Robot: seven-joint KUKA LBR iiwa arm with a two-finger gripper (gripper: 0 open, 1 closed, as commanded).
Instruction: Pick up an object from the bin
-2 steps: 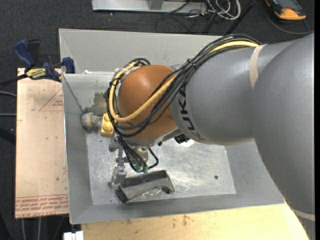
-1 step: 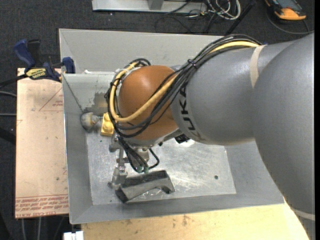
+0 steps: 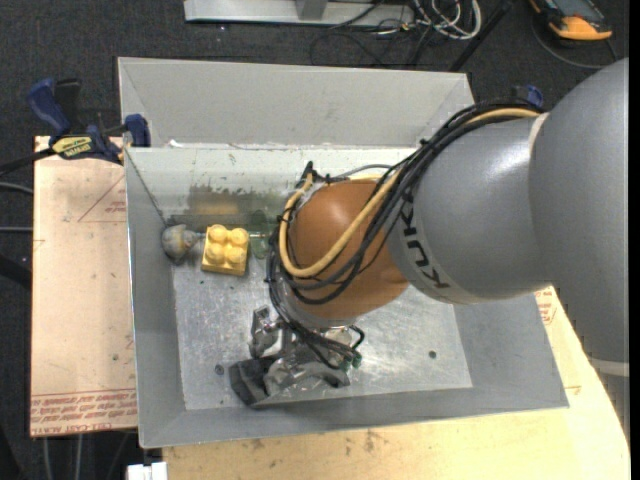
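My gripper (image 3: 290, 360) is low at the bin's front, left of the middle, beneath the arm's orange cover. It stands right against a dark grey flat thing (image 3: 248, 382) that lies on the floor near the front wall, and part of that thing is hidden under the gripper. Whether the thing is between the gripper's tips is not visible. A yellow studded toy block (image 3: 225, 249) lies at the back left, well away from the gripper. Just to its left rests a small grey rounded thing (image 3: 179, 240).
The arm and its orange cover with cables hang over the middle and right of the bin and hide the floor there. A bit of something green (image 3: 262, 240) peeks out by the cover, right of the yellow block.
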